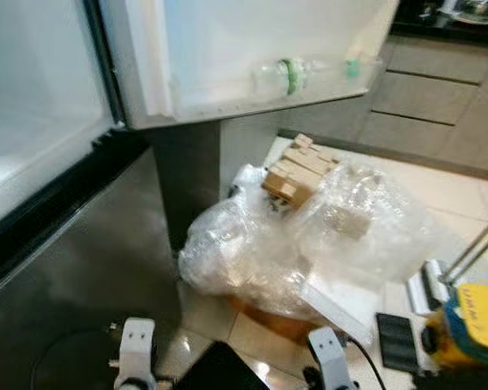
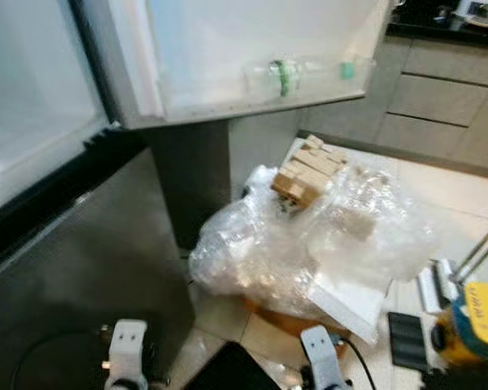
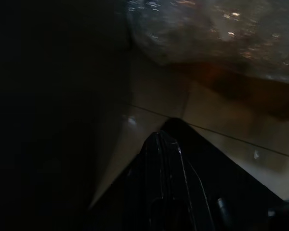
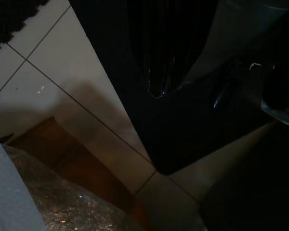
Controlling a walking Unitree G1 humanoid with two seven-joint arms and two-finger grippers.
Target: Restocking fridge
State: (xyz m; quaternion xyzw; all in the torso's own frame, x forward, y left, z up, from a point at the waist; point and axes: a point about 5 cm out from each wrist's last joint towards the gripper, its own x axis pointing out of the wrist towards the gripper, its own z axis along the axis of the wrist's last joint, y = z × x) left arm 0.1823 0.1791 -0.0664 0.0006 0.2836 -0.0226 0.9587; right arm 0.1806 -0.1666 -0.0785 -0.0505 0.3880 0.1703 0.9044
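Stainless steel of the lower fridge front [image 1: 89, 268] takes up the near left, its dark upper edge running up and away toward the open fridge door [image 1: 252, 49], which juts out overhead. On that door's bottom shelf a clear bottle with a green band [image 1: 289, 75] lies on its side, with its green cap toward the door's far corner.

Ahead on the tiled floor [image 1: 455, 195] sits a big heap of crumpled clear plastic wrap [image 1: 309, 244], close against the fridge's corner. A stack of tan wooden blocks [image 1: 297, 172] rests at the heap's far top edge. A brown base shows under the wrap at its near side. To the right lie a flat black pad [image 1: 397, 341] and a yellow and blue object [image 1: 472, 325], which narrow the open floor there; bare tile remains beyond the heap toward the grey cabinet drawers [image 1: 439, 89].

Both arms hang low. The left gripper [image 3: 168, 183] points at shaded floor near the wrap, and the right gripper [image 4: 159, 72] hangs over tile. Whether either pair of jaws is open or closed I cannot tell; neither touches anything visible.
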